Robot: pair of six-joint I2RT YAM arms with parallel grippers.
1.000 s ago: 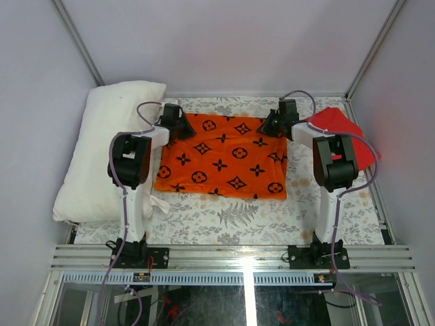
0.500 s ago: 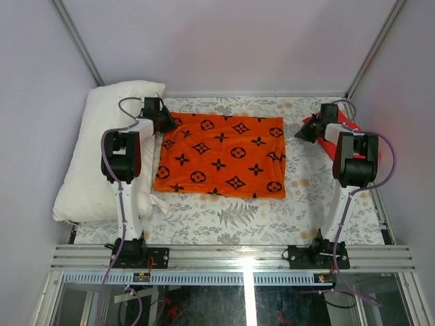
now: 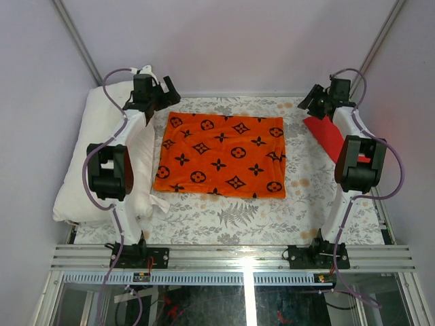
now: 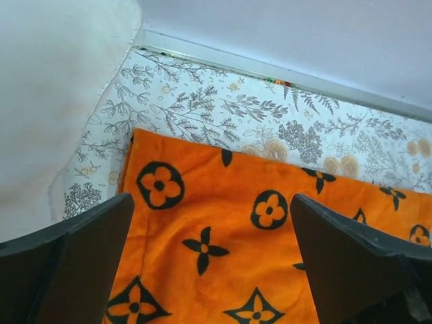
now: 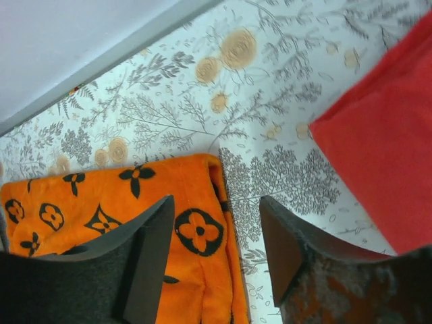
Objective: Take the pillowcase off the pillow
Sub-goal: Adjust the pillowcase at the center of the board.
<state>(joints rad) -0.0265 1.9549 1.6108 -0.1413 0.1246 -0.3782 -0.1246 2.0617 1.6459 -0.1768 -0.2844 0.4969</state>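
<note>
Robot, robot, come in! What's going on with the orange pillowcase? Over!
Left hand, right hand: open, empty. Pillowcase off, lying flat; pillow bare, left side. Red cloth far right, not in the way. Over.
</note>
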